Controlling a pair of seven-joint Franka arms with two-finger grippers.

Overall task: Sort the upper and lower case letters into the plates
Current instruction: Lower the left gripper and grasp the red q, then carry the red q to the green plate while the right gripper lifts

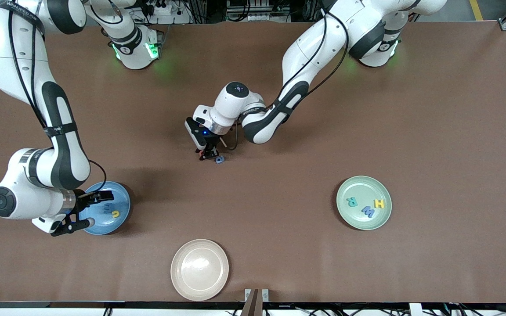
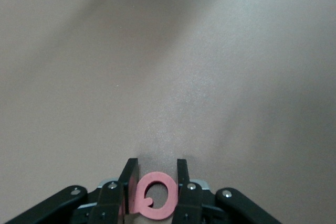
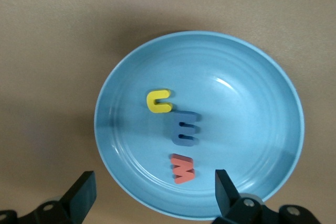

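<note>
Left gripper [image 1: 207,154] clamps the red Q [image 2: 153,202]; green plate [image 1: 364,202] lies toward 4 o'clock; right gripper [image 3: 152,192], wide open, moves over blue plate [image 3: 252,93]

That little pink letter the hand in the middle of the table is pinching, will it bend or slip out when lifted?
The pink letter is probably light: it is small and looks like foam. It may squash a little, as the left hand pinches it across its edges. Its matte surface suggests it won't slip easily, though the ring shape could flex.
</note>
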